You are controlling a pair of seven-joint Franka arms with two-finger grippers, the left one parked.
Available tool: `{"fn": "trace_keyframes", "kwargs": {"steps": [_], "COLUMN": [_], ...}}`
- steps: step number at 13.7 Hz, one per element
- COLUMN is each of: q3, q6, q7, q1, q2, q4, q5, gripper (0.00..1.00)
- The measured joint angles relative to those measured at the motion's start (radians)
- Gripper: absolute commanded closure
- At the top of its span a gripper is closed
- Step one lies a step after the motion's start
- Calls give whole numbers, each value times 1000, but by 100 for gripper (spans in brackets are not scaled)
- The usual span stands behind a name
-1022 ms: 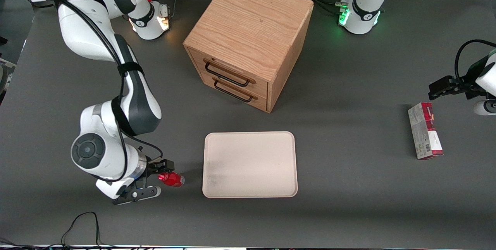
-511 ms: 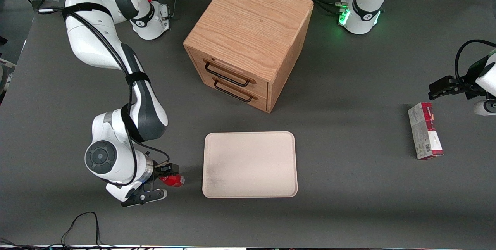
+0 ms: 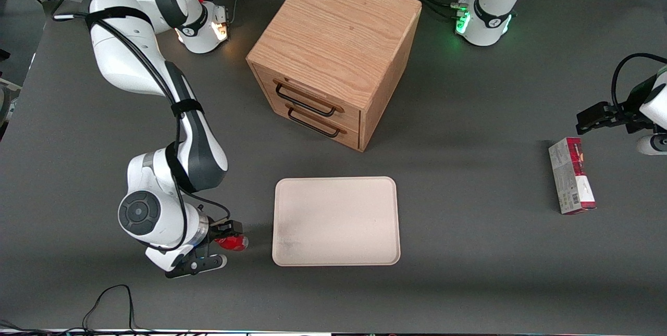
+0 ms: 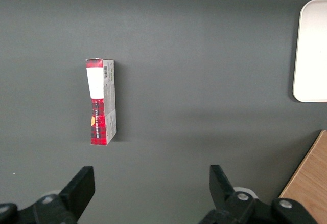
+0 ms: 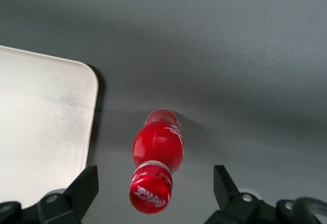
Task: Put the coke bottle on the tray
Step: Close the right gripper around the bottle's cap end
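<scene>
Surface: dark grey table [image 3: 469, 273] under everything you see, with a wooden cabinet [image 3: 333, 54] farther from the front camera than the tray.
Bottle: the coke bottle [image 3: 233, 243] stands upright on the table, just beside the tray's short edge at the working arm's end but not touching it; your wrist camera looks down on its red cap [image 5: 150, 194].
Claw: your gripper [image 3: 221, 245] sits over the bottle with fingers [image 5: 82, 189] spread wide, one on each side of it, holding nothing.
Why: that straddle looks like the line-up for a grasp around the neck or upper body, judged from how centred the cap is between the fingers.
Tray: the tray [image 3: 336, 220] lies bare, so you have a short carry to it.
Carton: a red-and-grey carton [image 3: 571, 175] lies flat toward the parked arm's end, well clear of your work.
Hidden: from the front, the arm's wrist covers part of the bottle; its base is visible, but you cannot tell how low the fingertips reach.
</scene>
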Motion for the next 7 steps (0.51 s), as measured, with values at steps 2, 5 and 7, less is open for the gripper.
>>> {"fn": "trace_keyframes", "kwargs": {"steps": [2, 5, 7], "q3": [0, 0, 0], "q6": [2, 2, 2], "q7": [0, 0, 0], "q1": [0, 0, 0], "q2": [5, 7, 7], "q4": [0, 0, 0], "q5": [0, 0, 0], "gripper": [2, 49, 74]}}
